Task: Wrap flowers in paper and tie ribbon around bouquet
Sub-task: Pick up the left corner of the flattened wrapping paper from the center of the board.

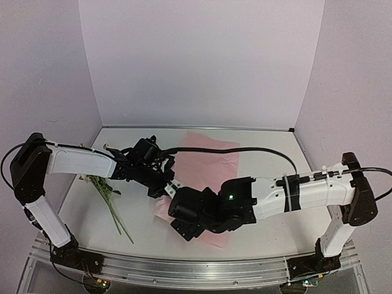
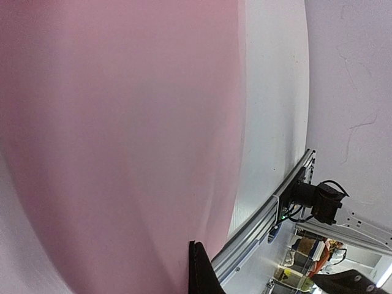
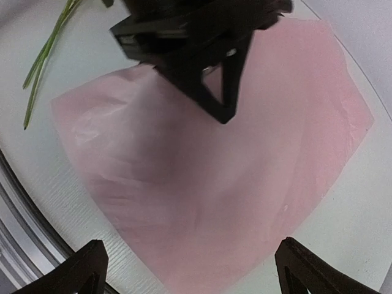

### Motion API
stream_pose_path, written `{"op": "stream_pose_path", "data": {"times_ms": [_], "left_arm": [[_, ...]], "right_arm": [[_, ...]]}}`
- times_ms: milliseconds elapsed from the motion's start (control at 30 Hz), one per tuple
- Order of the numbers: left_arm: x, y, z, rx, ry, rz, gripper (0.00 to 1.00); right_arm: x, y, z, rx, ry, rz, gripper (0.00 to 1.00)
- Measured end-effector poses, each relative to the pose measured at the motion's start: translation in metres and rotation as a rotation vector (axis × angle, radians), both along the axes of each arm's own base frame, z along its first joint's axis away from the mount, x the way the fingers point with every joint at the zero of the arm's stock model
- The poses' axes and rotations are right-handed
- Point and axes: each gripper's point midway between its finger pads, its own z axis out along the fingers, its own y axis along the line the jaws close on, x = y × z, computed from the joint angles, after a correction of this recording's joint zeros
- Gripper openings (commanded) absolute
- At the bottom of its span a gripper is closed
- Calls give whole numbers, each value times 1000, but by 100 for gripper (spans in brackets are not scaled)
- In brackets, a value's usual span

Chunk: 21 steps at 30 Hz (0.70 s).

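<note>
Centrally in the overhead frame, a large thin light-pink paper sheet (image 1: 211, 156) lies on a white table (image 1: 153, 244). The left gripper (image 3: 223, 115) is closed, tip on it; the right gripper (image 3: 191, 244) hovers spread. Green-stemmed flowers (image 1: 113, 211) lie left.

You see the right pincer (image 3: 193, 269) spread wide above the paper (image 3: 257, 184). Ahead of it, the closed left pincer (image 3: 223, 107) points down; flower stems (image 3: 44, 56) lie ahead-left.

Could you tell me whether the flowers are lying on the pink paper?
No, the flowers lie on the table left of the paper, apart from its edge.
</note>
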Motion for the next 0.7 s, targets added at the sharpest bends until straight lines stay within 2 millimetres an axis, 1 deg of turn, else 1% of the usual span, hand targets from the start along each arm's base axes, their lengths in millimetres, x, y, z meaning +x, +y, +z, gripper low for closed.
{"op": "stream_pose_path", "data": {"times_ms": [100,200,333,467,600,700], "left_arm": [[-2,0,9,-21,-2,2,0],[-5,3,10,-22,5,8,0],[-10,8,5,-8,20,12,0],[-15,15,2,11,34,16,0],[-20,20,5,15,33,16,0],[-20,20,8,10,27,15,0]], "right_arm": [[-14,12,-16,-79,-16,73,98],[-21,20,-26,-140,-36,121,98],[-23,29,-26,-166,-68,152,98],[-24,31,-22,-172,-83,168,98],[-25,31,-22,-188,-91,189,98],[-26,32,-27,-197,-114,203,98]]}}
